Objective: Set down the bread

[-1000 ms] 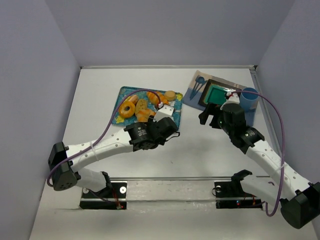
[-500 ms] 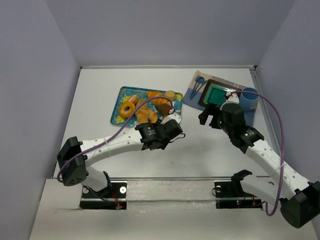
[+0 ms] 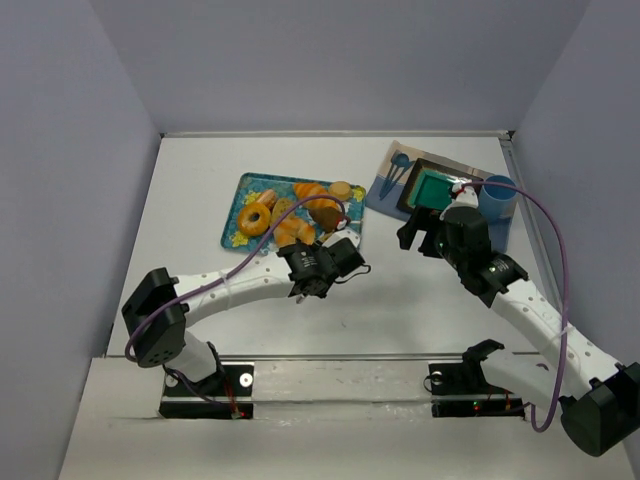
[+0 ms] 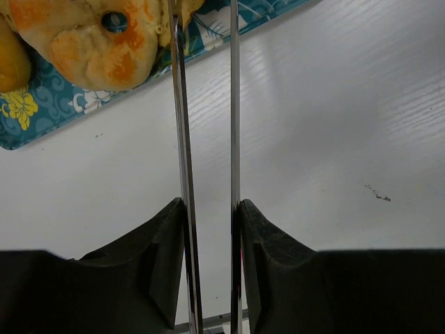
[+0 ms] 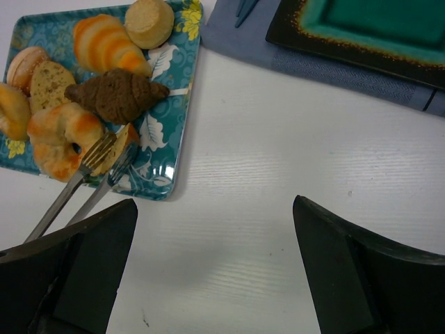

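Several breads lie on a teal patterned tray (image 3: 238, 222): a ring-shaped bun (image 5: 59, 136), a brown croissant (image 5: 118, 94), a striped croissant (image 5: 108, 45) and a small muffin (image 5: 149, 21). My left gripper (image 3: 335, 258) is shut on metal tongs (image 4: 180, 139), held between its fingers (image 4: 208, 205). The tong tips (image 5: 97, 156) are around a small piece of bread beside the ring-shaped bun (image 4: 97, 42) near the tray's front right corner; I cannot tell whether they grip it. My right gripper (image 3: 415, 232) is open and empty (image 5: 215, 209) over bare table between the tray and the green plate (image 3: 432, 187).
The green plate with a dark rim (image 5: 375, 21) sits on a blue-grey placemat (image 3: 385, 195) at the back right, with cutlery on it and a blue cup (image 3: 497, 195) beside it. The walls close in at the back and sides.
My left wrist has come down and turned a little. The right arm has not moved.
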